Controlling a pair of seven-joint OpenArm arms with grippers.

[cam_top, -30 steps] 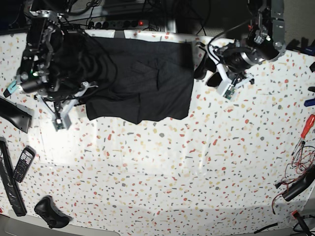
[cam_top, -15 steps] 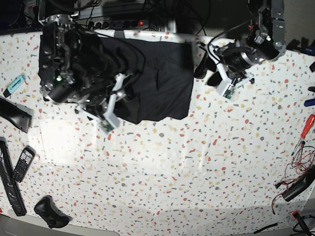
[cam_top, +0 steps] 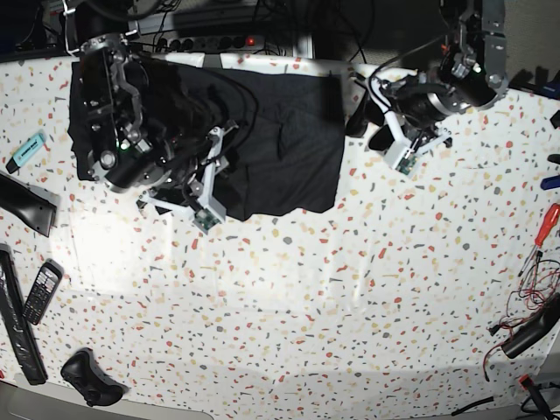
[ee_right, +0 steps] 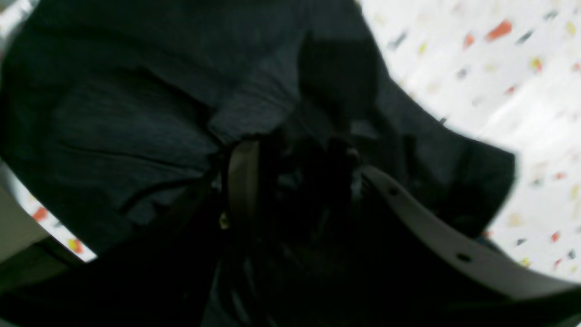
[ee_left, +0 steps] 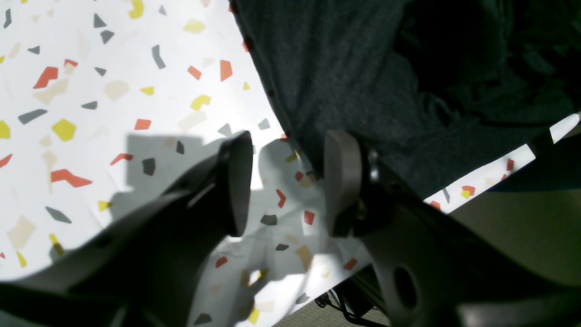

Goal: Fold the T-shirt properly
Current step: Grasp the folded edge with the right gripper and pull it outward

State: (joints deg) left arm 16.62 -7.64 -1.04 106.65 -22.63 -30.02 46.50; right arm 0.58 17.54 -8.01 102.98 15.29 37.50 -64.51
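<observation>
Whereas half a second back the right arm's fingers (cam_top: pixel 229 144) sat further left over the black cloth, they have now edged rightward; their state is lost in blur and shadow. One T-shirt (cam_top: pixel 289 131) lies folded at the speckled worktop's (cam_top: pixel 350 289) far edge. Beside its right border, the left arm's fingers (ee_left: pixel 238 181) hang spread, gripping nothing, unmoved. Two arms, one shirt.

A robotics lab or workshop, by the look of it. On the terrazzo-patterned bench (cam_top: pixel 350 289), a red-handled screwdriver (cam_top: pixel 547 223) and loose wires (cam_top: pixel 529 284) lie at 3 o'clock (a power strip (cam_top: pixel 210 39) sits at 12), remotes (cam_top: pixel 39 293) at 8.
</observation>
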